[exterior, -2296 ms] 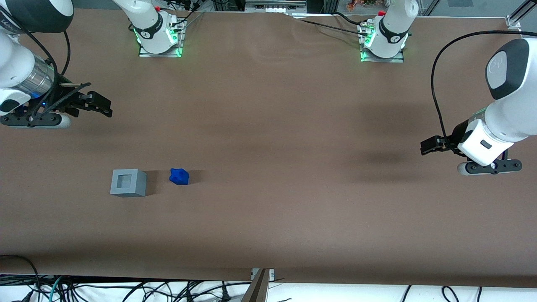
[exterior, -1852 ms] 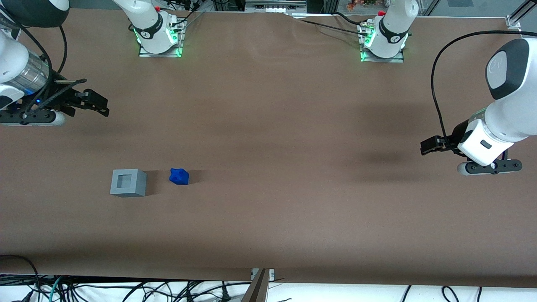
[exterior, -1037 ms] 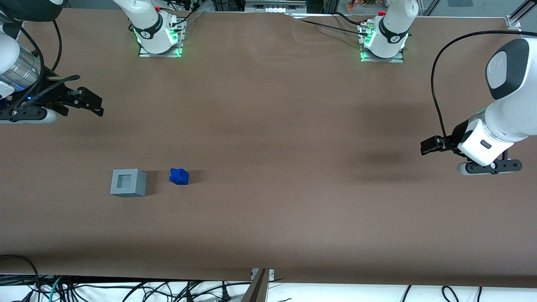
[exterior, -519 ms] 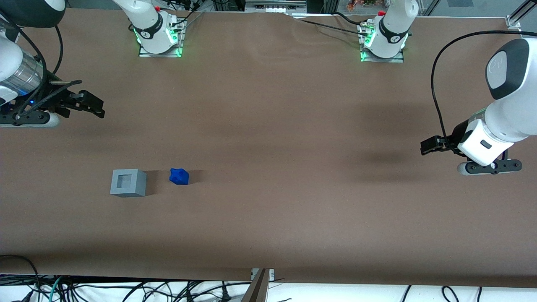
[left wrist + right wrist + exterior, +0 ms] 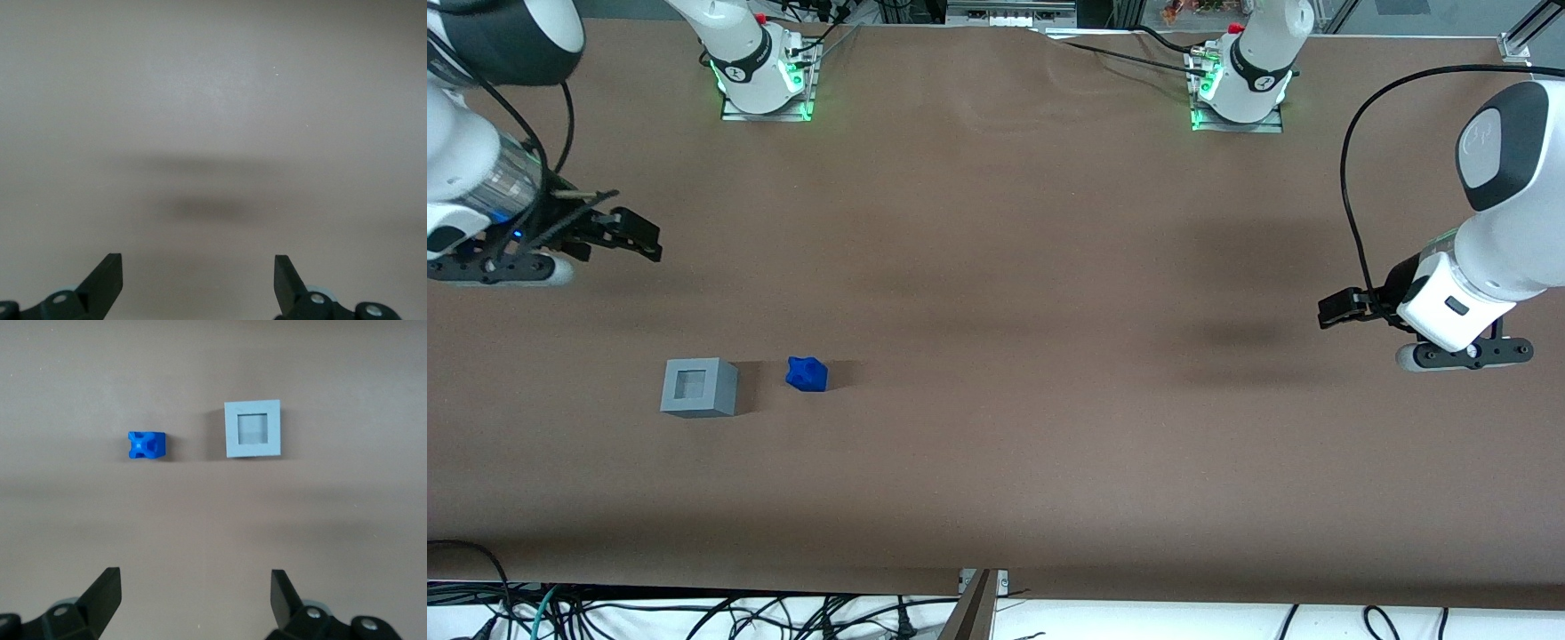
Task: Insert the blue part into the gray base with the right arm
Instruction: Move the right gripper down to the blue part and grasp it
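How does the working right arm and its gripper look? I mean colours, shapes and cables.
The right arm has white shells, a black rounded joint cover and a ribbed shiny silver wrist ring. Thin black cables loop beside the wrist, where a small blue light glows. Its gripper is black, with two fingers of wedge shape, spread open above the table, nearer to the front camera than the gray base.

No readable words, numbers or brand names on the blue part (image 5: 807, 374), the gray base (image 5: 699, 388) or the table (image 5: 996, 293); the gripper (image 5: 633, 236), well apart from both, carries no legible marking
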